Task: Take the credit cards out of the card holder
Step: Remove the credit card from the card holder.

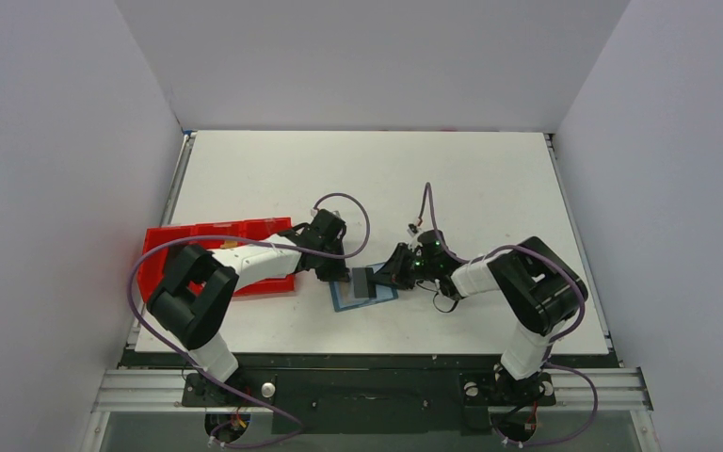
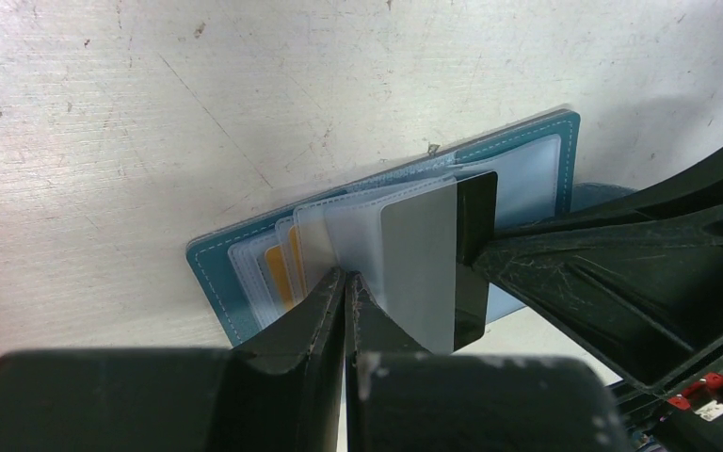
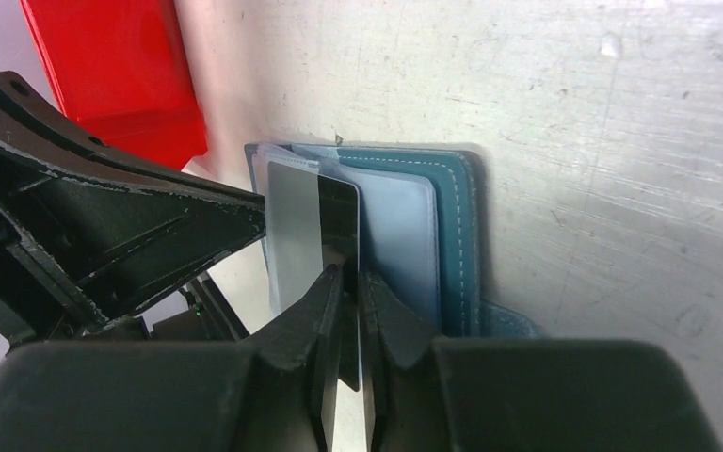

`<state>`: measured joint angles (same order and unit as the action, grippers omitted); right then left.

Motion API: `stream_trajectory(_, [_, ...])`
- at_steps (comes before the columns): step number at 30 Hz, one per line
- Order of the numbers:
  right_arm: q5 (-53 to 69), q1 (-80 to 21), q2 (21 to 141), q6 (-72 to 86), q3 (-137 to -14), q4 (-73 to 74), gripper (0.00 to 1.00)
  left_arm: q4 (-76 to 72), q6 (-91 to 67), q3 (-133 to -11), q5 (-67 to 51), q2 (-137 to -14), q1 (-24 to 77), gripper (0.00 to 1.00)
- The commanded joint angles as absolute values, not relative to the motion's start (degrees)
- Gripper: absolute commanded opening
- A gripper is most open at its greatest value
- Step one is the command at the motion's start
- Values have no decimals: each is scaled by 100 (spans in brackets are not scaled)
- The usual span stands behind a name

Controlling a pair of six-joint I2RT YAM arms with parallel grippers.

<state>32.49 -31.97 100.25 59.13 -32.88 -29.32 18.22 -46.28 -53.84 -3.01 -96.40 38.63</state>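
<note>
On the white counter [image 1: 386,169], right tool [image 3: 345,278] pinching the thin grey card [image 3: 339,217], left tool [image 2: 346,282] clenched, a snagging sleeve [image 2: 353,231] could drag the flat blue holder [image 3: 457,235].

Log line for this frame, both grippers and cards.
left gripper: shut, at card holder | right gripper: shut on dark grey card, partly out | tan card: inside holder

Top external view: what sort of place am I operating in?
Probably a lab test cell for robot manipulation: a white table boxed in by plain walls, a left arm and right arm bolted to a metal rail at its near edge, and a red tray as a prop.
</note>
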Motion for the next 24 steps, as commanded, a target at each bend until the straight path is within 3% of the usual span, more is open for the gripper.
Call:
stream_trajectory(1, [3191,-3148,10095,5906,-3186,-3128,3,2151,-4533,-5258,-53,-9958,3953,0])
stream_trajectory(24, [2848,-2593,8947,5115,-3171,-1787,0,2201,-4508,-5283,-52,-9865,3955,0])
